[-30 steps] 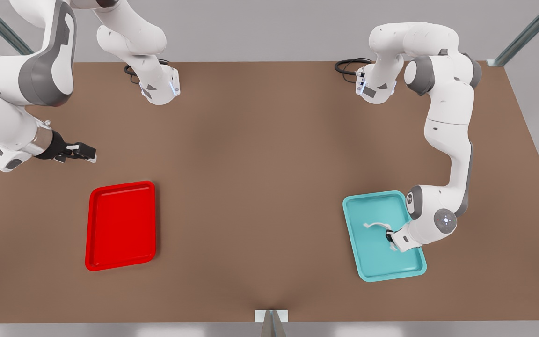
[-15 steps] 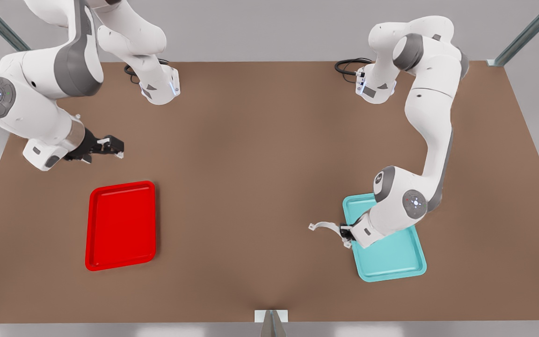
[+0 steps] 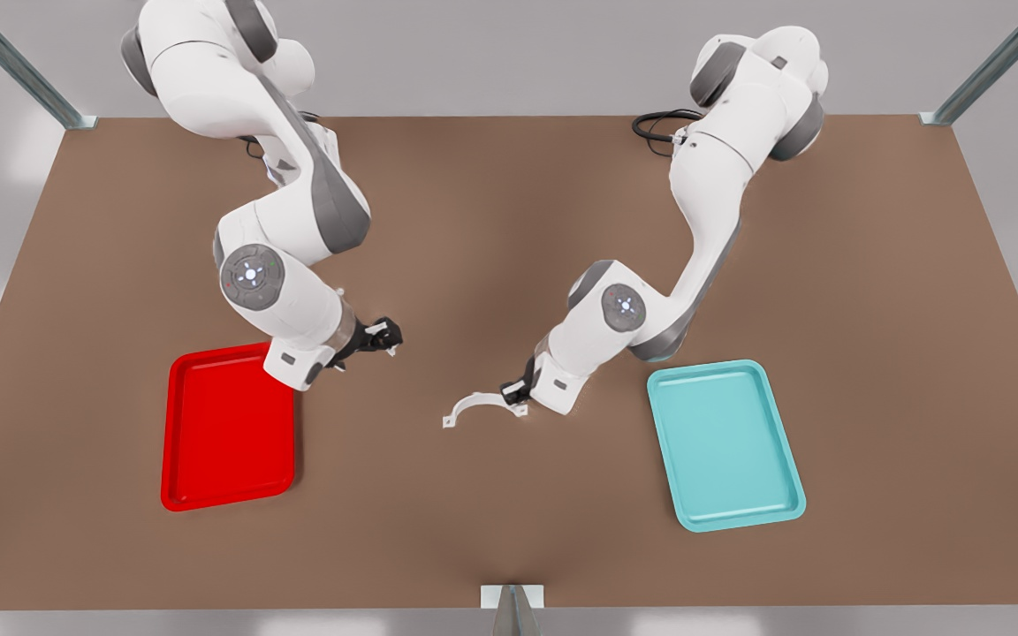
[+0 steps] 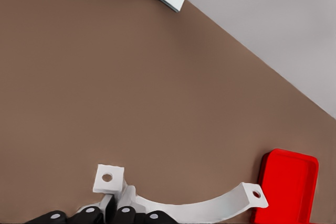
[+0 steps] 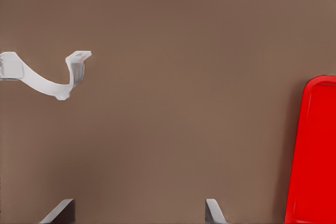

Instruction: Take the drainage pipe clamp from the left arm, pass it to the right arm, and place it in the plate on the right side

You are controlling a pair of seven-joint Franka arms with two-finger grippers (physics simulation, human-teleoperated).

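Here the left gripper point(image 3: 513, 392), on the arm at the front view's right, pinches the drainage pipe clamp point(image 3: 481, 405) by one end, near the tab, jaws pressed onto the white strap. In the left wrist view the black fingertips point(image 4: 121, 214) sit on the strap just below the tab w/ a hole, and the rest of the clamp point(image 4: 199, 205) arcs away toward the red plate point(image 4: 287, 184). The clamp hangs over bare brown table point(image 3: 509, 221), approx. mid-table, between the two trays and touching neither. Its free tab points toward the front view's left.

The right gripper point(image 3: 383, 336), on the arm at the front view's left, is just beside the plate's point(image 3: 226, 428) far corner, on the side facing the clamp, and apart from it. Its jaws are spread: in the right wrist view the two fingertips point(image 5: 212, 211) stand well apart w/ nothing between them. That view also has the clamp point(image 5: 50, 77) farther off over the table, and the plate's rim point(image 5: 310, 156) at the edge.

The teal tray point(image 3: 725, 442) lies at the front view's right, near the left arm's wrist, w/ nothing in it. The red plate has nothing in it either. Black cables point(image 3: 664, 124) lie by the arm base at the table's far edge.
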